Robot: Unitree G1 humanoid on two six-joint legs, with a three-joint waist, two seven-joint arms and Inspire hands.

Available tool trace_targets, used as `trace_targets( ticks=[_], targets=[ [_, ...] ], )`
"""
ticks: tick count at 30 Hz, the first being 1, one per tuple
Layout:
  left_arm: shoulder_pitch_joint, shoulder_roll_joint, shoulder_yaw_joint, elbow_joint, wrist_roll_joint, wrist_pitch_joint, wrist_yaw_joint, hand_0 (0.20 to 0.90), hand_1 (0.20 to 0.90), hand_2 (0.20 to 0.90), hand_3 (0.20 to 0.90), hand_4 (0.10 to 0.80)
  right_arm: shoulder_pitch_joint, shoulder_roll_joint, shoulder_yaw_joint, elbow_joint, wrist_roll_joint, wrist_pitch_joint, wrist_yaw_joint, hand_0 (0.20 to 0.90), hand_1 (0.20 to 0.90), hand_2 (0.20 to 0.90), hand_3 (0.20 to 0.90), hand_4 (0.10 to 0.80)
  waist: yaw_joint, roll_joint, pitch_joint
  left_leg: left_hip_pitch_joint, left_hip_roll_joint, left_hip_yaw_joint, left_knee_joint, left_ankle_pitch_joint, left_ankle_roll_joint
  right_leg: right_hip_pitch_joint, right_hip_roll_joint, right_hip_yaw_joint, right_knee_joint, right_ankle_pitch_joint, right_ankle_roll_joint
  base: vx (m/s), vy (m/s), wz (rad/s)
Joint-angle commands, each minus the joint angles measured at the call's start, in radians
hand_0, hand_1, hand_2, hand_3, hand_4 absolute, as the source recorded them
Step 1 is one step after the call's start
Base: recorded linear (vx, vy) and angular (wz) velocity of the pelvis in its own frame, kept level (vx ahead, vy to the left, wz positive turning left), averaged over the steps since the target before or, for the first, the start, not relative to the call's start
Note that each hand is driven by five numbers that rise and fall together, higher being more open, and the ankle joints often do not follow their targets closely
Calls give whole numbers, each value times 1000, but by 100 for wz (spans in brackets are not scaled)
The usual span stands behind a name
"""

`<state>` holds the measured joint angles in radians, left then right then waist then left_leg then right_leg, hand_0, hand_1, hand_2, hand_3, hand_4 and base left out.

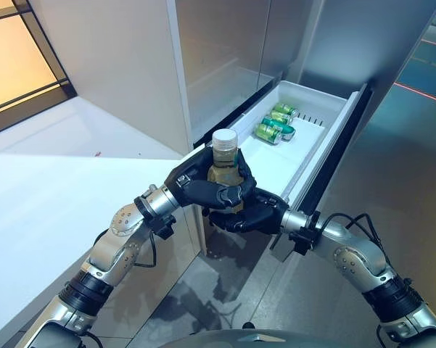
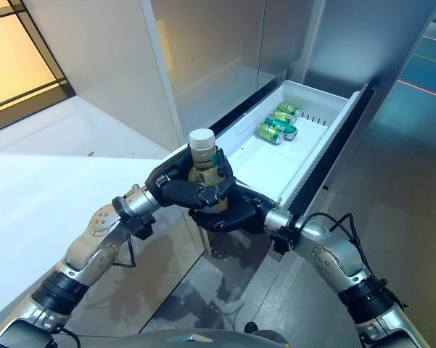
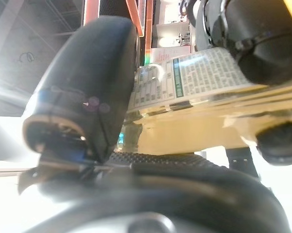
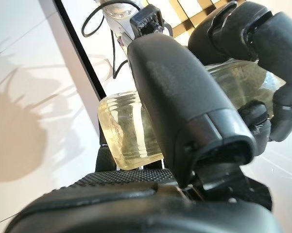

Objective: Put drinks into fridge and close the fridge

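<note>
A bottle with a white cap and pale yellowish drink stands upright between both hands, just in front of the open fridge drawer. My left hand is curled round its upper body. My right hand is curled round its lower part; the clear base shows past the thumb in the right wrist view. The printed label shows in the left wrist view. Green cans lie at the far end of the white drawer.
A white counter stretches to the left. The fridge's grey body rises behind the drawer. The drawer's dark front panel stands out on the right. Grey tiled floor lies to the right and below.
</note>
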<state>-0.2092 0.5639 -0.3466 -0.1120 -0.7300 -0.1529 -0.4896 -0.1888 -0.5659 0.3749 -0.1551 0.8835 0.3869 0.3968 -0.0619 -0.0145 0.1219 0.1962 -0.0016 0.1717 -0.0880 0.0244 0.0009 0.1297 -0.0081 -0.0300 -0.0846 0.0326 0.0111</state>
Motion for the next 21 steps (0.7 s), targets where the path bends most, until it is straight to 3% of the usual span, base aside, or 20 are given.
trace_targets(
  ticks=[1,3,4,5,6,13,21],
  targets=[
    [-192,-156,-72,-98,-23,-221,-70,300,300,300,200,100,-108,215,-78,-94,81,-261,-102,300,300,300,200,100,-5,3,-74,-38,-17,-95,2,-63,20,-11,17,-62,64,-70,43,0,0,0],
    [-193,-150,-67,-107,-4,-232,-69,300,300,300,200,100,-117,201,-93,-95,17,-299,-133,300,300,300,200,100,-6,4,-75,-38,-17,-96,2,-63,21,-12,17,-61,63,-70,42,0,0,0],
    [-195,-138,-56,-123,21,-243,-63,375,375,375,288,188,-137,170,-133,-95,-52,-315,-190,300,300,300,200,100,-7,5,-74,-37,-17,-96,2,-65,21,-12,18,-59,65,-70,40,0,0,0],
    [-195,-137,-55,-124,25,-244,-62,582,582,582,529,429,-139,168,-135,-95,-54,-314,-194,300,300,300,200,100,-7,5,-74,-37,-17,-96,2,-65,21,-12,18,-58,65,-71,40,0,0,0],
    [-195,-132,-47,-134,44,-255,-46,900,900,900,900,800,-151,149,-160,-93,-83,-323,-225,300,300,300,200,100,-7,4,-73,-36,-16,-96,2,-66,21,-11,19,-58,65,-71,39,0,0,0],
    [-192,-136,-19,-137,46,-211,44,900,900,900,900,800,-249,61,-251,-36,-217,-325,-366,300,300,300,200,100,0,-1,-68,-36,-17,-104,6,-72,20,-9,21,-59,74,-77,34,7,0,0],
    [-65,-169,-29,-26,-61,-42,63,900,900,900,900,800,-446,-127,-325,206,-264,-255,-501,300,300,300,200,100,39,-23,-64,-51,-17,-116,24,-74,14,-13,20,-85,85,-82,18,30,-4,5]
  ],
)
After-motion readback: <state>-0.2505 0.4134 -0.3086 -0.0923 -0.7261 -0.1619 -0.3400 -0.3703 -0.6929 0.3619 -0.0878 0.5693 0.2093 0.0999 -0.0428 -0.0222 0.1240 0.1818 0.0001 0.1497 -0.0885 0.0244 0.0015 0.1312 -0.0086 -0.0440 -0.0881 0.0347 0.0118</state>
